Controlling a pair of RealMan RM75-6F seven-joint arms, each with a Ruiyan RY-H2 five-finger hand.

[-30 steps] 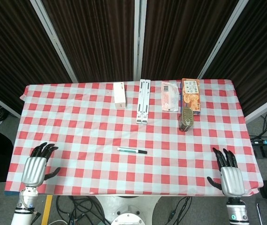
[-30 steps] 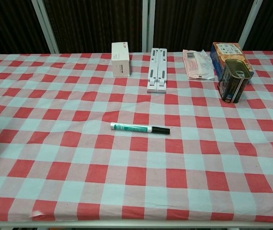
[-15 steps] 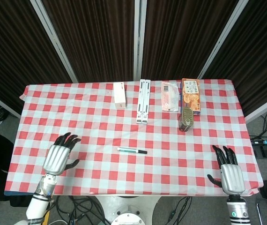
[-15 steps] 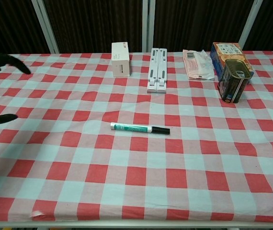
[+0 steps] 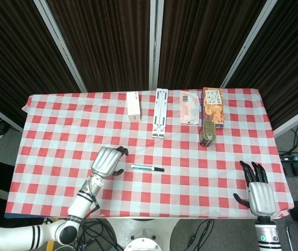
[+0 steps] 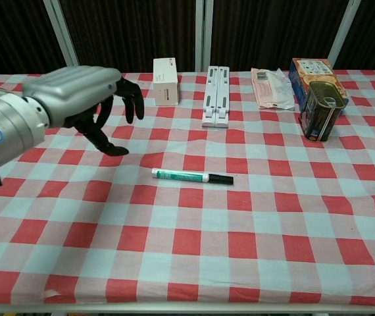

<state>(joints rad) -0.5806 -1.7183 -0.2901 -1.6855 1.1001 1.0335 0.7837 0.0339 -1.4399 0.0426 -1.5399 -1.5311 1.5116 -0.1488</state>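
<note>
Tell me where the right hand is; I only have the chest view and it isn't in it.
Observer: In the head view the right hand sits at the near right corner of the table, far from everything on it.
Operator: Holding anything?
Observer: No, its fingers are spread and hold nothing.
Operator: And from above, is the left hand over the marker?
Observer: No. From above the left hand is just left of the marker, beside its white end, with a gap of cloth between them.
</note>
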